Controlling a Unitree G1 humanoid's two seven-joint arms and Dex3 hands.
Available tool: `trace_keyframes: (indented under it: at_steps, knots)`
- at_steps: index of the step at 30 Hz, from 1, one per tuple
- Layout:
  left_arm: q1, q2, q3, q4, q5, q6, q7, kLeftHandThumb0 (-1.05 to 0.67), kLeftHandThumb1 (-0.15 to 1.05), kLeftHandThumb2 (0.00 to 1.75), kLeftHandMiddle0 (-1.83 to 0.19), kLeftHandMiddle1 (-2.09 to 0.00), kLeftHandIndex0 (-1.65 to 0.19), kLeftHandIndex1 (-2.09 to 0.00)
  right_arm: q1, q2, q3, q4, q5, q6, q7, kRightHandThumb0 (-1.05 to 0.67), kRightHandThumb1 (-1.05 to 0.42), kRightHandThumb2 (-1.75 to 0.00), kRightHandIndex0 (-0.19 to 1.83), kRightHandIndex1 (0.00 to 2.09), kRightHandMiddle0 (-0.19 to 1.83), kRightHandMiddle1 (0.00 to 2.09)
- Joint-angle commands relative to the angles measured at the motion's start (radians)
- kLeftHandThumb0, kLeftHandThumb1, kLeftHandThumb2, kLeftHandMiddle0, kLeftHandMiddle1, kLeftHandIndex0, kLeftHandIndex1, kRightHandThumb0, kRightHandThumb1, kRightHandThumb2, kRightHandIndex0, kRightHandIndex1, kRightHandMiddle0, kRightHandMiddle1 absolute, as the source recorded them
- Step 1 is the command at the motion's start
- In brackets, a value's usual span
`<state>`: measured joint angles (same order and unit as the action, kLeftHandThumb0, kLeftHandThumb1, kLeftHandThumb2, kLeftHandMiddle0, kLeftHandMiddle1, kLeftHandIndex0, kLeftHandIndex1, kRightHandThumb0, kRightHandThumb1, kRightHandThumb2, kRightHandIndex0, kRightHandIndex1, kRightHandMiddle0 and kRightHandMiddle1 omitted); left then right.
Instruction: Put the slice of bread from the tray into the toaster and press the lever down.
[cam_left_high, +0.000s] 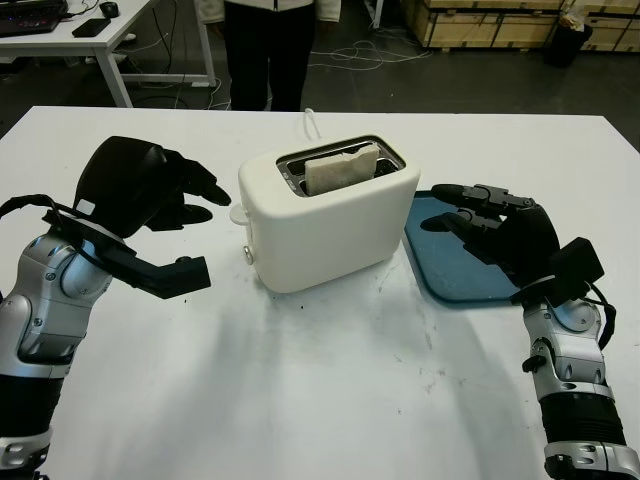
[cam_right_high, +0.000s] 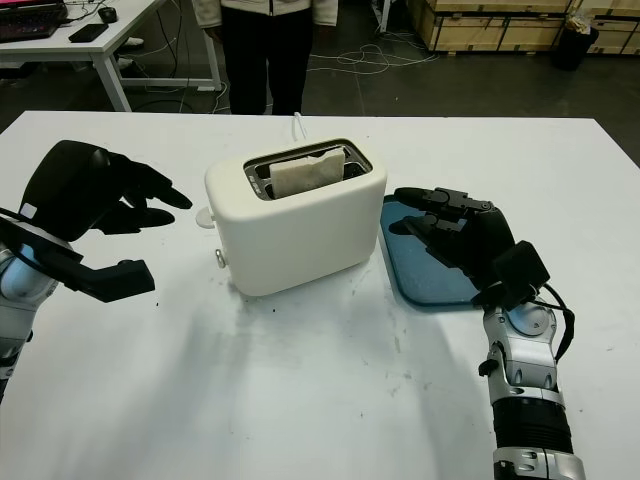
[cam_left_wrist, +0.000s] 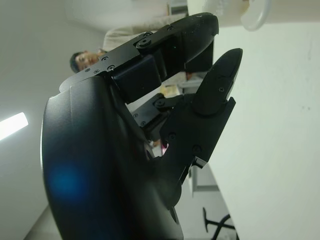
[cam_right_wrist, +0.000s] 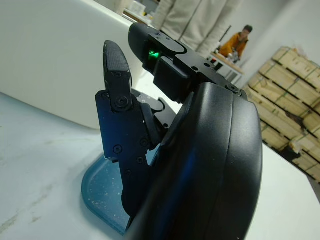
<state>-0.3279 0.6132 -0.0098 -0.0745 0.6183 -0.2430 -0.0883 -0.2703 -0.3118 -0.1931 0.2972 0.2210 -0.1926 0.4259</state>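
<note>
**Bread loaded, lever not yet pressed**

The pale slice of bread (cam_left_high: 341, 167) stands in the slot of the cream plastic toaster (cam_left_high: 330, 215), leaving the blue tray (cam_left_high: 447, 262) bare. You have only the lever (cam_left_high: 239, 212) left, judged still up. Your left robot hand (cam_left_high: 170, 200) hovers open just beside it; your right robot hand (cam_left_high: 490, 225) is open over the tray. White table (cam_left_high: 300, 400) gives free room; its edges lie well apart.

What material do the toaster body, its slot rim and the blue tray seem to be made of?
Toaster: probably plastic, cream and matte, with soft rounded edges and no glare. Slot rim: likely metal, dark and shiny, reflecting light. Tray: probably plastic, blue; the right wrist view shows fine pale speckles and a rounded edge.
</note>
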Motion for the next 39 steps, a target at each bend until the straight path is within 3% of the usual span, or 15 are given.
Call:
trace_keyframes:
  at_steps: [1, 7, 14, 22, 39]
  knots:
    - [-0.033, -0.005, -0.013, 0.033, 0.014, -0.017, 0.033, -0.17, 0.68, 0.01, -1.18, -1.05, -1.37, 0.0, -0.006, 0.002, -0.005, 0.002, 0.006, -0.011, -0.003, -0.43, -0.92, -0.12, 0.87, 0.63, 1.0, 0.0]
    - [-0.054, -0.007, -0.035, 0.072, 0.034, 0.005, 0.031, -0.16, 0.7, 0.01, -1.13, -1.18, -1.36, 0.0, -0.004, 0.002, -0.009, 0.009, 0.007, -0.024, -0.001, -0.43, -0.92, -0.12, 0.88, 0.63, 1.0, 0.0]
    - [-0.061, -0.01, -0.052, 0.095, 0.021, -0.007, 0.027, -0.18, 0.7, 0.0, -1.13, -1.19, -1.36, 0.0, -0.001, -0.001, -0.01, 0.005, -0.001, -0.022, -0.012, -0.44, -0.92, -0.12, 0.87, 0.61, 0.98, 0.0]
    - [-0.054, -0.025, -0.059, 0.081, 0.016, 0.018, 0.008, -0.18, 0.71, 0.0, -1.08, -1.3, -1.35, 0.0, 0.003, 0.012, -0.016, -0.009, 0.011, -0.024, -0.028, -0.45, -0.92, -0.13, 0.91, 0.6, 1.01, 0.01]
    - [-0.039, -0.037, -0.075, 0.046, 0.012, 0.07, -0.053, -0.2, 0.76, 0.01, -1.03, -1.18, -1.3, 0.0, 0.0, 0.02, -0.03, 0.003, 0.026, -0.041, -0.015, -0.44, -0.92, -0.14, 0.97, 0.52, 1.04, 0.01]
